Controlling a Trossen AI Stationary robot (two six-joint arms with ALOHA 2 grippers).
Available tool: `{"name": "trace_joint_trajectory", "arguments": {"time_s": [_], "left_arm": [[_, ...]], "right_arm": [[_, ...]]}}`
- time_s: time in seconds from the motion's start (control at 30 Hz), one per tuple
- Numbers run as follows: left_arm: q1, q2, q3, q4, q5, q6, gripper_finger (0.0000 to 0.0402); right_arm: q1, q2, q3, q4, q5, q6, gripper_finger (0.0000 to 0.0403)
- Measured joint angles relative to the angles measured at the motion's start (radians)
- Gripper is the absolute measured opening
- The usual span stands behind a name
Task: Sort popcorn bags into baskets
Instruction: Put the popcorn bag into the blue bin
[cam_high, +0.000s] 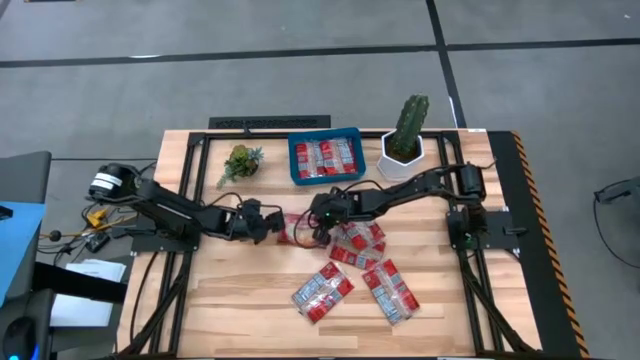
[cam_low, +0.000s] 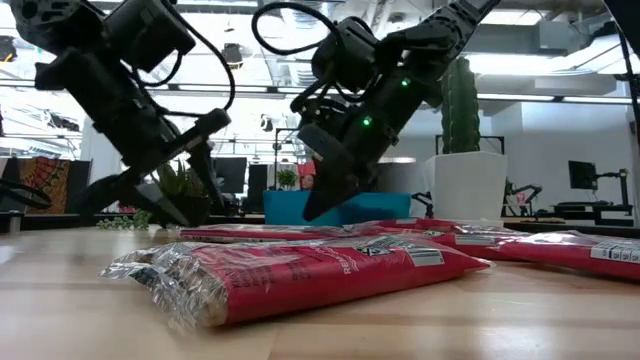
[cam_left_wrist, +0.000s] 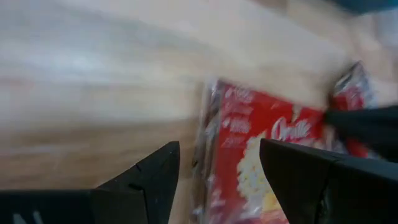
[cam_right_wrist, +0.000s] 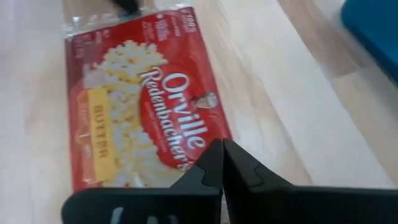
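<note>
One red popcorn bag lies flat on the table between my two grippers, its printed face up. My left gripper is open at the bag's left end, with that end just ahead of its fingers. My right gripper is shut, its fingertips over the bag's right end. Four more red bags lie on the wood: two, overlapping, beside the right gripper and two nearer the front. The blue bin at the far side holds red bags. My right gripper's shut fingertips slant down from the table's right onto the bag's right end, beside the brand print. I cannot tell whether they touch it or hover just above. The bag lies flat on the table.
A white pot with a tall cactus stands right of the bin, close behind the right arm. A small green plant sits left of the bin. Bare wood lies along the table's left and near sides.
</note>
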Motion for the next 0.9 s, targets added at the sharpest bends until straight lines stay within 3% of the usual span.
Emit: {"name": "trace_joint_trajectory", "arguments": {"time_s": [0.27,0.57,0.73,0.9], "left_arm": [[-0.034,0.047,0.0,0.018,-0.015,-0.048,0.021],[-0.034,0.2,0.002,0.264,0.017,0.008,0.021],[-0.034,0.226,0.004,0.3,0.023,0.036,0.0209],[-0.031,0.226,0.003,0.328,0.037,0.074,0.017]], "right_arm": [[-0.008,0.0,0.0,-0.023,-0.009,-0.011,0.0012],[0.014,0.0,-0.023,-0.003,-0.014,-0.011,0.0023],[0.009,0.0,-0.047,0.041,-0.014,-0.011,0.0011],[0.003,0.03,-0.052,0.095,-0.039,-0.01,0.0012]]}}
